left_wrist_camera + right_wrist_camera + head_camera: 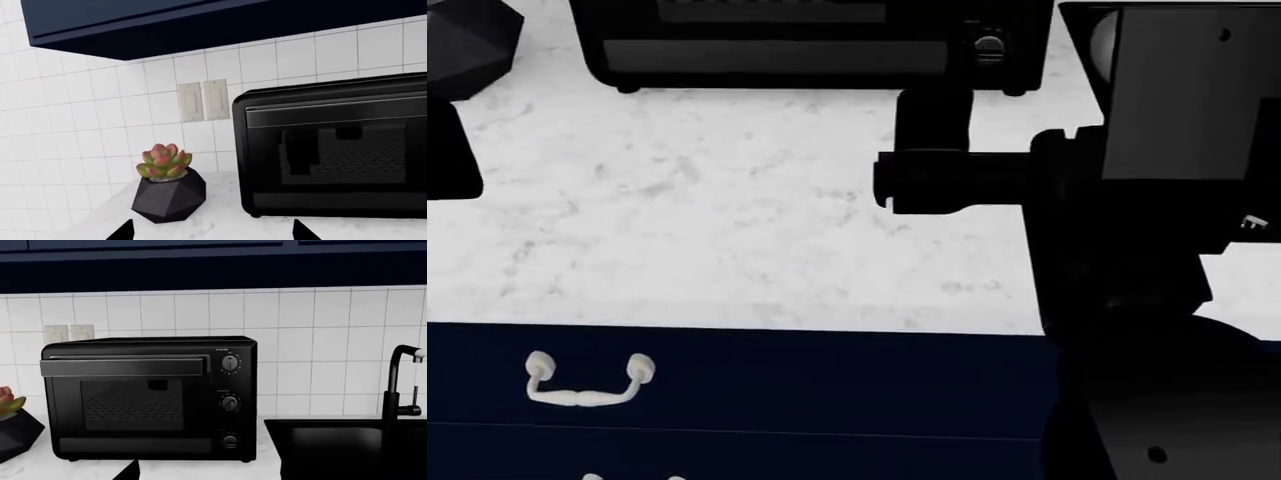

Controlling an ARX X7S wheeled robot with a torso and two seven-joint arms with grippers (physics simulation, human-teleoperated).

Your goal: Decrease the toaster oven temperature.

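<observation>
The toaster oven (148, 397) is a wide black box with a dark glass door, standing on the white marble counter against the tiled wall. Three round knobs run down its right panel: top (231, 363), middle (230, 403) and bottom (229, 440). It also shows in the left wrist view (333, 150) and at the top of the head view (807, 40). My right gripper (210, 476) is open and empty, a short way in front of the oven's knob side (934, 105). My left gripper (213, 234) is open and empty, low over the counter in front of the oven's left end.
A succulent in a black faceted pot (168, 195) stands left of the oven. A black sink basin (333, 447) with a black faucet (393, 390) lies right of it. Two wall switches (203, 101) and dark blue upper cabinets (200, 25) are above. A blue drawer with a white handle (587, 385) is below the counter edge.
</observation>
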